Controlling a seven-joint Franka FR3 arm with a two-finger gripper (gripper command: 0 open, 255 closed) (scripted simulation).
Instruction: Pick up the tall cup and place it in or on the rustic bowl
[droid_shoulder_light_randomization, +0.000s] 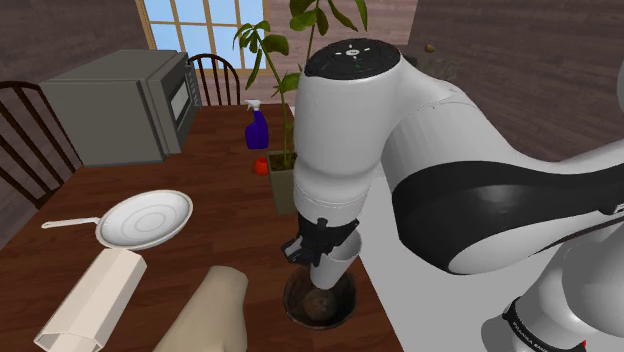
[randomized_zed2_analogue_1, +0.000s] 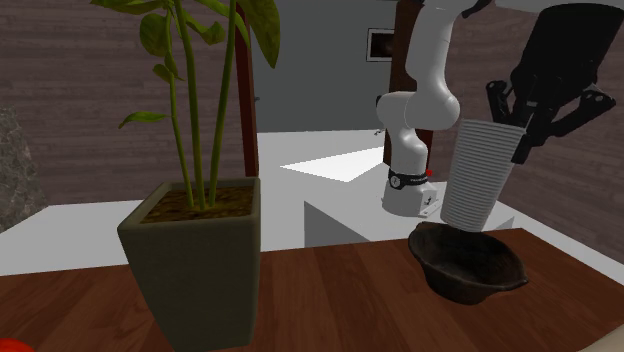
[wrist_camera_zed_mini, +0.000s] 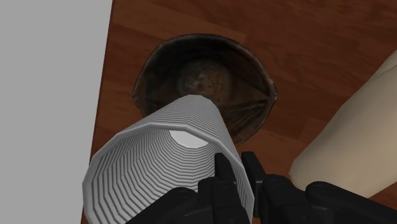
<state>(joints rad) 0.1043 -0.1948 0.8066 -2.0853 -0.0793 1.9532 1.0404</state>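
The black gripper (wrist_camera_zed_mini: 236, 167) is clamped on the rim of the tall white ribbed cup (wrist_camera_zed_mini: 165, 159). The wrist view looks into the cup's open mouth, with one finger (wrist_camera_zed_mini: 222, 168) inside it and the other outside. Right under the cup sits the dark brown rough bowl (wrist_camera_zed_mini: 254, 89), at the edge of the brown wooden bench (wrist_camera_zed_mini: 305, 38) next to the grey stand.

From the side, in the second exterior view, the cup (randomized_zed2_analogue_1: 480, 175) leans a little. Its bottom hangs at about the bowl's (randomized_zed2_analogue_1: 470, 265) rim, and I cannot tell if they touch.

The shoulder view has more things on the bench: a tan roll (droid_shoulder_light_randomization: 205, 315) just beside the bowl (droid_shoulder_light_randomization: 320, 300), then a white frying pan (droid_shoulder_light_randomization: 145, 220). Farther back are a green plant in a square pot (droid_shoulder_light_randomization: 283, 185), a blue spray bottle (droid_shoulder_light_randomization: 257, 128) and a grey microwave (droid_shoulder_light_randomization: 120, 105).
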